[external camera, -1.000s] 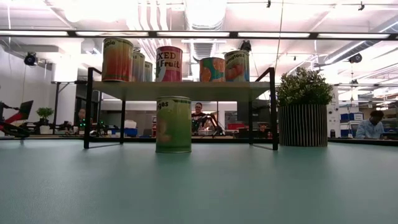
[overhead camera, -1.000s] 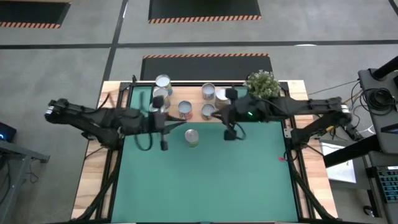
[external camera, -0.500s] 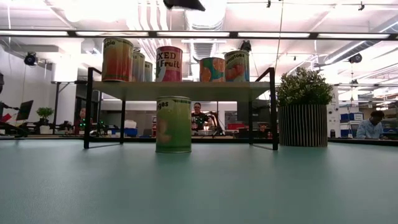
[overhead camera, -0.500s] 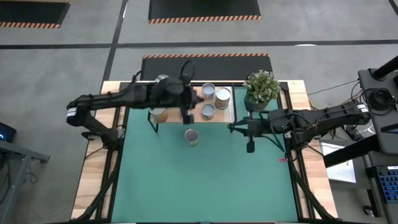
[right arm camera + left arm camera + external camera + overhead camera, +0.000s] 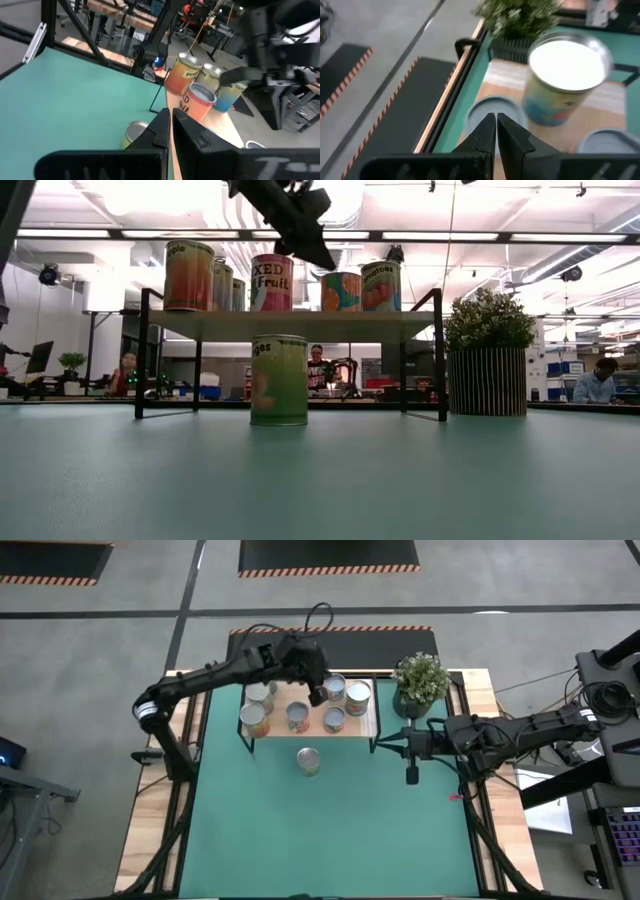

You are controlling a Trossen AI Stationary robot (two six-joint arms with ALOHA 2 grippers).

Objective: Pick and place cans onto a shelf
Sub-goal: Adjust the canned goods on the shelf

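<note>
A: See the left gripper (image 5: 318,695)? It hangs over the shelf (image 5: 370,726), fingers pressed together, holding nothing.

B: And the right gripper (image 5: 411,777) sits high over the mat (image 5: 330,830), off the shelf's plant-side end. Pinched shut too, empty.

A: So where do the cans stand?

B: I count about six on the shelf (image 5: 290,325), all upright. One green can (image 5: 309,760) is on the mat just in front of the shelf.

A: Upright as well?

B: Yes, its long axis runs straight up, silver top to the ceiling. From table height the green can (image 5: 279,379) stands square before the shelf, label facing us.

A: What worries you?

B: That left arm. The fingertips sit close above the shelf cans (image 5: 565,80). If it dropped or swung with the fingers closed, I'd guess it could clip a rim and tip a can, maybe into its neighbours.

A: And the green one?

B: Fingers would need to spread before descending, or they'd just shove it over. The plant (image 5: 420,678) crowds the right arm's side too.
</note>
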